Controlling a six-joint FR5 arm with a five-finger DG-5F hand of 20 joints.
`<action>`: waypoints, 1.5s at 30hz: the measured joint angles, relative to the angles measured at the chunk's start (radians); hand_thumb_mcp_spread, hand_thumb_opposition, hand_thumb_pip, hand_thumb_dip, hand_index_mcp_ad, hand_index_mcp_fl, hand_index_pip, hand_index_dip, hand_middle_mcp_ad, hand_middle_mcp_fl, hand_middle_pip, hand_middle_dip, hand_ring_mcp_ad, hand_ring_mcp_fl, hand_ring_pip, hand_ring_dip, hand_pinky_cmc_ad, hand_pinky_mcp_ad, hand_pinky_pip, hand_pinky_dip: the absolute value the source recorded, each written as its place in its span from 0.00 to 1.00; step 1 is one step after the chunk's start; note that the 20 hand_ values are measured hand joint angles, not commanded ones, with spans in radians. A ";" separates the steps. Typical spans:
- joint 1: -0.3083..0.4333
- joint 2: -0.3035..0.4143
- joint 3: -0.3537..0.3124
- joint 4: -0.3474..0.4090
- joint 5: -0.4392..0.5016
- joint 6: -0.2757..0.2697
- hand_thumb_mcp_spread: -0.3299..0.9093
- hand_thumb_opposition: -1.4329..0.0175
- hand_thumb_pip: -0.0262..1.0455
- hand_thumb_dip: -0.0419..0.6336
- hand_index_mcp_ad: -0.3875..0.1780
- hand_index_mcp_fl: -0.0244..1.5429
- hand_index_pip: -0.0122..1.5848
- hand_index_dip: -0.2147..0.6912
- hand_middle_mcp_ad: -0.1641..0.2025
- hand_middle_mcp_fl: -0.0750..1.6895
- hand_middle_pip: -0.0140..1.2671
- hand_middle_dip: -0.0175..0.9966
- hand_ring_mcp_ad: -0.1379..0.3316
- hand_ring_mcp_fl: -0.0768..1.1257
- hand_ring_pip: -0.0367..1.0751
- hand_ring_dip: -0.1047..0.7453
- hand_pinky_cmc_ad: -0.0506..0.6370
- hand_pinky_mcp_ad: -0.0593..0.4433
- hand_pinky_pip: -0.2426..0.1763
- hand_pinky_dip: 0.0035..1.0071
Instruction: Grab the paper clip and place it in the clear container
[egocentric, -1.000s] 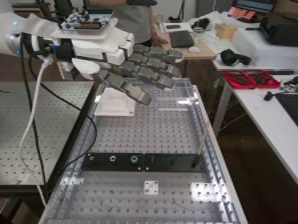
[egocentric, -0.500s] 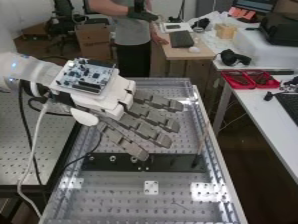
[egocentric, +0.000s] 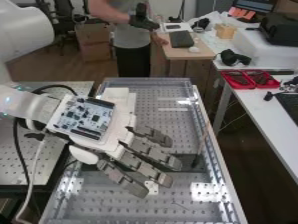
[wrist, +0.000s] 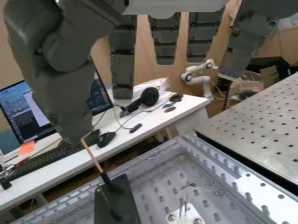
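1. Over the black plate (wrist: 128, 200), seen from the high view, the robot's hand (egocentric: 145, 168) hangs with its fingers straight and spread apart, nothing curled round or pinched between them; the arm comes in from that view's left.
2. Across from the plate, towards the bench's near end, a thin wiry piece (egocentric: 178, 204) lies on the perforated surface (egocentric: 120, 207). It is too small to tell whether that is the paper clip. The hand is apart from it.
3. Between the plate and the wiry piece, though set off to one side, sits a small white plate (egocentric: 152, 189) with holes, partly covered by the fingers in the high view.
4. At the black plate's end nearest the desk, a slim stick (egocentric: 201, 142) with a dark foot stands slightly tilted, apart from the hand.
5. Well apart from the plate, on the white desk (egocentric: 263, 105) beyond that end, are red trays (egocentric: 249, 80), a black headset (wrist: 149, 97), a keyboard (wrist: 50, 164) and a monitor (wrist: 33, 107).
6. On the black plate's other side, beyond the bench's long edge, is a second perforated table (wrist: 266, 122).
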 joint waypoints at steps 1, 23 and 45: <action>-0.003 -0.005 0.003 0.001 -0.004 0.000 0.55 0.45 0.62 0.34 0.44 0.22 0.47 0.18 0.74 0.04 0.11 0.17 0.65 0.06 0.13 0.18 0.57 0.70 0.35 0.46; -0.077 -0.208 0.112 0.086 -0.135 -0.002 0.58 0.42 0.62 0.37 0.35 0.18 0.85 0.29 0.74 0.04 0.11 0.17 0.65 0.06 0.11 0.21 0.57 0.71 0.36 0.34; -0.102 -0.278 0.123 0.181 -0.181 -0.052 0.61 0.42 0.63 0.37 0.32 0.18 0.92 0.32 0.74 0.04 0.11 0.17 0.61 0.06 0.11 0.21 0.56 0.67 0.36 0.28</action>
